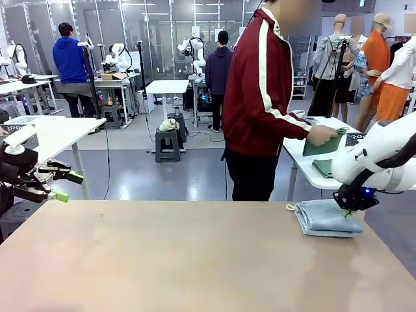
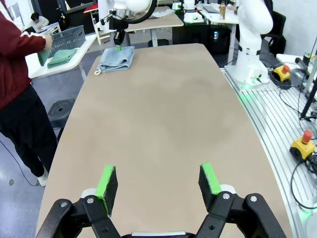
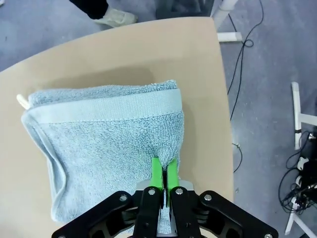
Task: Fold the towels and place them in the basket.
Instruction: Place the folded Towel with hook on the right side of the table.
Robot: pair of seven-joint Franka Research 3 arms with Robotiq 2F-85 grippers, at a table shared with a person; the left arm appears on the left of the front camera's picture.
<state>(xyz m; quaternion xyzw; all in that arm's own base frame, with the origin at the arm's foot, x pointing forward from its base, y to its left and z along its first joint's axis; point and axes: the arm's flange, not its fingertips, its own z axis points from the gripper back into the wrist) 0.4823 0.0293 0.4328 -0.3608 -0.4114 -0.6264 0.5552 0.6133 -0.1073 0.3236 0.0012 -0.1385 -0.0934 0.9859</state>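
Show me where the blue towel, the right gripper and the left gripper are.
blue towel (image 3: pixel 109 144), right wrist view, middle of its top folded layer.
right gripper (image 3: pixel 164 163), right wrist view, midway between its shut fingertips, which pinch the towel.
left gripper (image 2: pixel 157 173), left wrist view, midway between its open fingertips.

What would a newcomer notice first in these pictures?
The folded pale blue towel lies at the far right corner of the table, and the right gripper is shut on a pinch of its edge. Beyond it a person in dark red faces a side table, holding a green cloth. The left gripper hangs open at the left.
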